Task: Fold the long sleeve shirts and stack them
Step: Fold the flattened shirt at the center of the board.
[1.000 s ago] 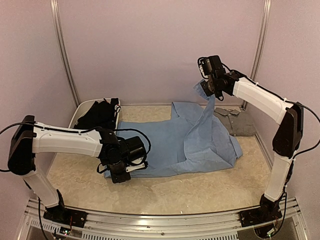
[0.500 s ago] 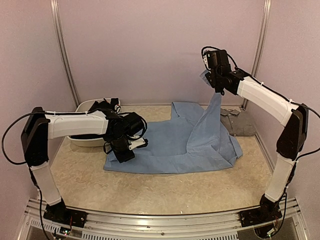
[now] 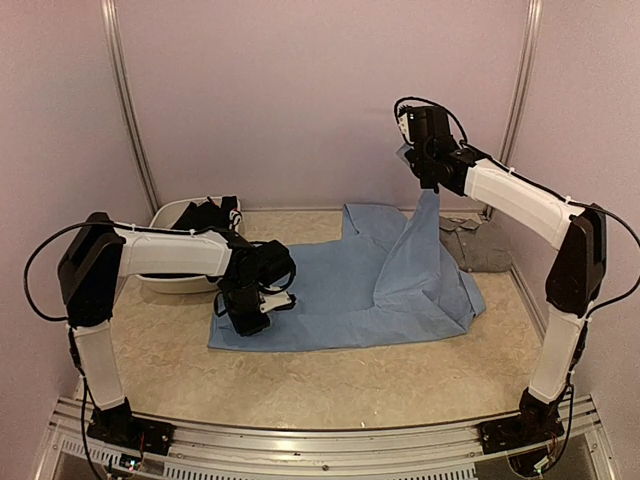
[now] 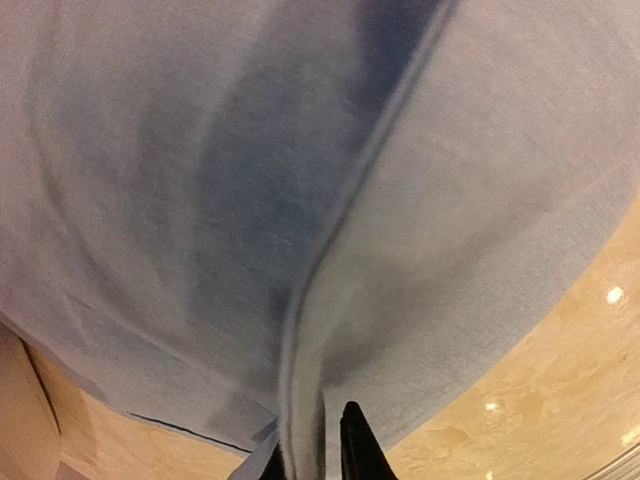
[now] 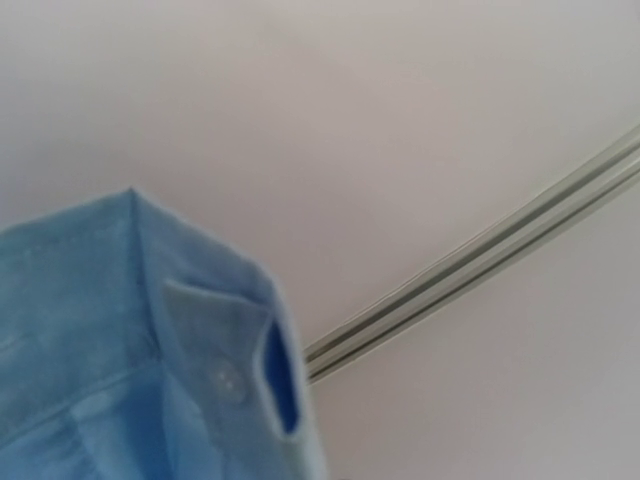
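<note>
Light blue shirt (image 3: pixel 340 290) lies spread mid-table (image 3: pixel 350 385); right gripper (image 3: pixel 428 184), clamped on the cuff (image 5: pixel 230 370), holds a sleeve high; left gripper (image 3: pixel 243 322) pinches a hem-side fold; the limp, light cloth will likely sag and slip, so cuffs and seams look safest to grasp.

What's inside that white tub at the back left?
A black shirt lies bunched inside the white tub, heaped above its rim. Anything beneath it is covered, and the left arm hides part of the tub's near side.
</note>
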Robot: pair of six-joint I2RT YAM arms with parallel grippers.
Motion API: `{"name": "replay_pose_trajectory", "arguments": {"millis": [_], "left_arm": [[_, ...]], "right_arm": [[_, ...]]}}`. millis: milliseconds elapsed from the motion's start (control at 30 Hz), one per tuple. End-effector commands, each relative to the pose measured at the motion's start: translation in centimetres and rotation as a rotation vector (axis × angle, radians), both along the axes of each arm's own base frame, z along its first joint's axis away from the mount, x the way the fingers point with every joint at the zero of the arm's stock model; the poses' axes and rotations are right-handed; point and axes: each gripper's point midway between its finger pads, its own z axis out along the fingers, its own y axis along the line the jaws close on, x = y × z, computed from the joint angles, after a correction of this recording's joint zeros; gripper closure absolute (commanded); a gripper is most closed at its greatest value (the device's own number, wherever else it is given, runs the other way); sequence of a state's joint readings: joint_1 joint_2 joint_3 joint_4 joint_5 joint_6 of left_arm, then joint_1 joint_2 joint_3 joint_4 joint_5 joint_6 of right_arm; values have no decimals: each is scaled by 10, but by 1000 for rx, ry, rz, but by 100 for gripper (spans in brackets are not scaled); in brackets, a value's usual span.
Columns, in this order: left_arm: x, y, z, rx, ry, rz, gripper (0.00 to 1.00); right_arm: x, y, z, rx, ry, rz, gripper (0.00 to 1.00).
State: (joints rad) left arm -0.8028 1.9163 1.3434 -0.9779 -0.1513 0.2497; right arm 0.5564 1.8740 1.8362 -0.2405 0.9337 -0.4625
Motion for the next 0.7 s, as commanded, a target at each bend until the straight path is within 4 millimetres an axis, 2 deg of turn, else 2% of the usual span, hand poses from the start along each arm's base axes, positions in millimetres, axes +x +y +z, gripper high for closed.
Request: {"name": "replay_pose_trajectory", "arguments": {"millis": [0,33,167,367,533,567,633,667], "left_arm": [[10,15,-4,58,-27,43,81],[13,19,-4,76,-43,56,76],[21,32,-5,112,-76,93,65],[29,46,2,126,-119,153,54],[45,53,25,97,-229,205,42],[50,54,33,87,-264,219,37],[64,59,55,65,-374,262,12],[70,60,68,50,-430,283,3]], "right_arm": [[5,7,1,-14,-31,-11,100],[5,7,1,-13,-32,-10,100],[6,8,1,-12,-34,-5,100],[7,9,1,-18,-37,-6,100],[5,7,3,-20,-42,-8,100],[5,7,2,-20,-41,-8,100],[3,7,3,-18,-42,-6,100],[2,7,4,-15,-43,-3,100]]}}
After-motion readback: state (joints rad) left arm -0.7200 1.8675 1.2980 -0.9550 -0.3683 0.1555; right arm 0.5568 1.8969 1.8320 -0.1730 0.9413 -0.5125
